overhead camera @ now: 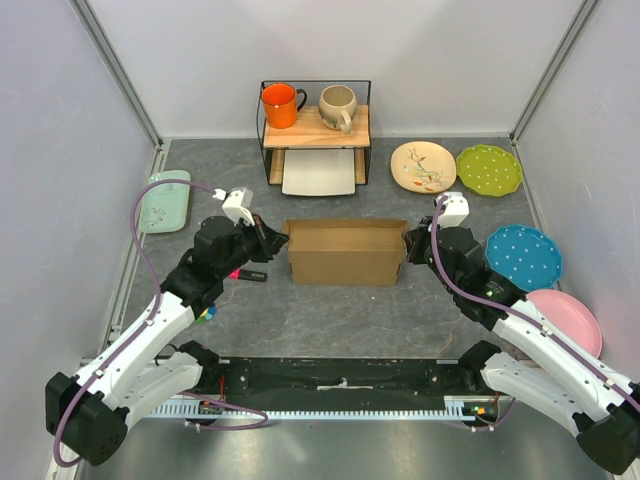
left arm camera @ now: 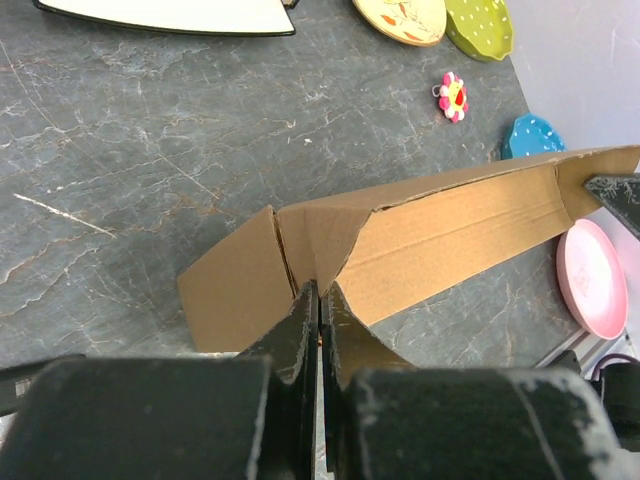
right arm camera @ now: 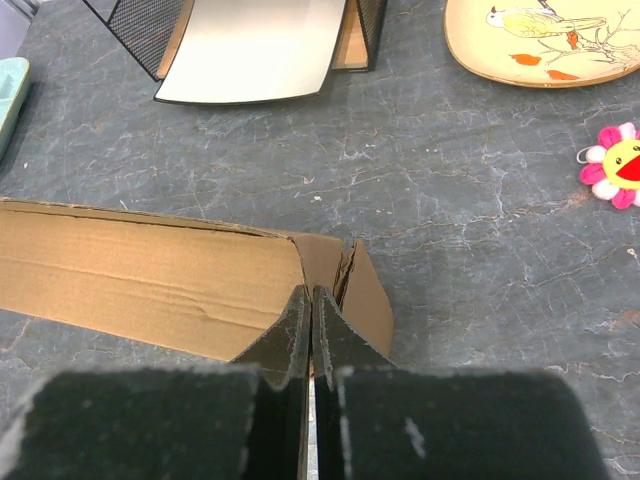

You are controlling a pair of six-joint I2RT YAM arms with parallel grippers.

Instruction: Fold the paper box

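The paper box (overhead camera: 345,255) is a brown cardboard trough standing open-topped mid-table, its long walls raised. My left gripper (overhead camera: 272,240) is at its left end and my right gripper (overhead camera: 408,243) at its right end. In the left wrist view the left gripper (left arm camera: 320,288) is shut on the box's (left arm camera: 450,235) folded end wall, a side flap spreading out to the left. Seen from the right wrist, the right gripper (right arm camera: 311,292) is shut on the other end wall of the box (right arm camera: 150,275), and a loose flap stands just to its right.
A wire rack (overhead camera: 315,135) at the back holds an orange mug (overhead camera: 281,104) and a beige mug (overhead camera: 337,106), a white tray (overhead camera: 320,172) beneath. Cream (overhead camera: 423,166), green (overhead camera: 489,170), blue (overhead camera: 523,256) and pink (overhead camera: 570,320) plates lie right. A mint tray (overhead camera: 165,200) lies left. A flower toy (right arm camera: 615,165) sits near the plates.
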